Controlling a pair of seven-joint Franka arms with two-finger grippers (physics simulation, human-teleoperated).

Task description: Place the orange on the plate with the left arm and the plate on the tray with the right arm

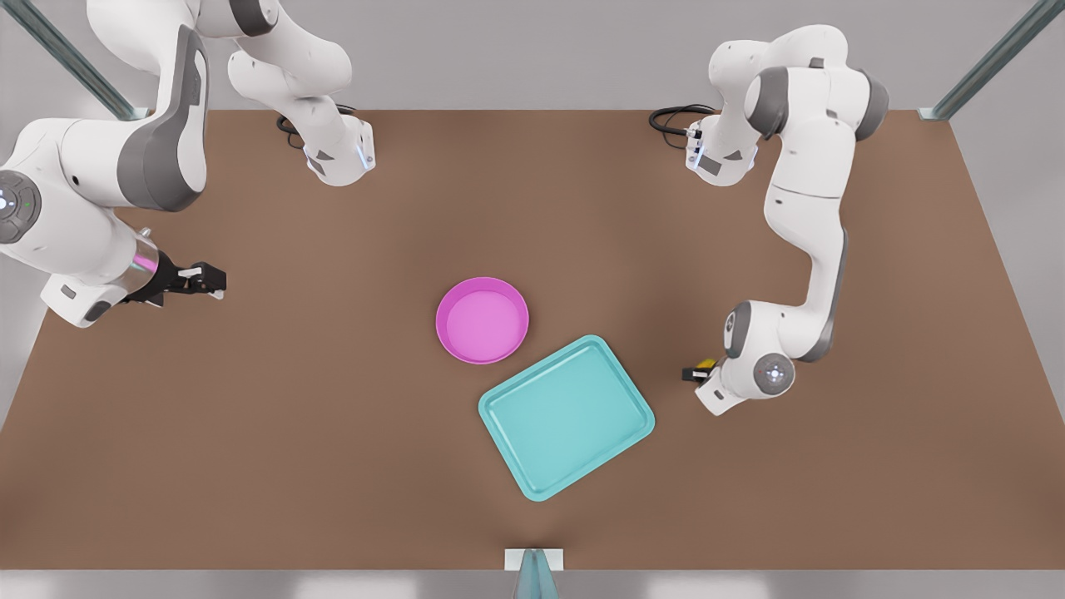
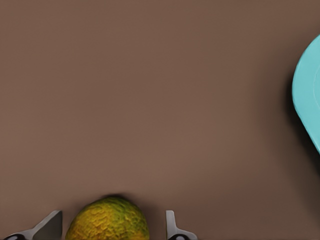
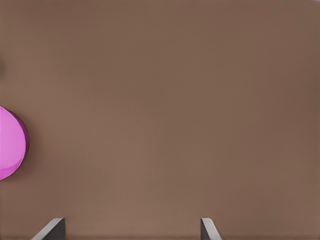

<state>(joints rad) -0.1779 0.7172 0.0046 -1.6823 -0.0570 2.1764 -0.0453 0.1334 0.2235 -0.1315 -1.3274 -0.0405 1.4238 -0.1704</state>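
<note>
Two white Franka arms stand over a brown table (image 1: 333, 433), one at each side of the front view. At the front view's right, the left gripper (image 1: 697, 372) is low over the table, just right of the teal tray (image 1: 566, 416); the left wrist view shows its two fingers (image 2: 50, 225) spread on either side of the orange (image 2: 107, 220), with a gap visible on each side, so the fruit sits between them on the table and no contact can be confirmed. A sliver of yellow at that gripper in the front view is the orange (image 1: 707, 363). An edge of the tray (image 2: 307, 95) appears in the left wrist view, apart from the fruit. At the front view's left, the right gripper (image 1: 208, 279) hangs above the table, well apart from the pink plate (image 1: 482, 320); its fingers (image 3: 52, 229) are wide apart and grasp nothing, with the plate's rim (image 3: 12, 142) off to one side. Plate and tray lie near the table's centre, the plate just beside the tray's far corner; whether they touch cannot be told. Both dishes hold nothing.
</note>
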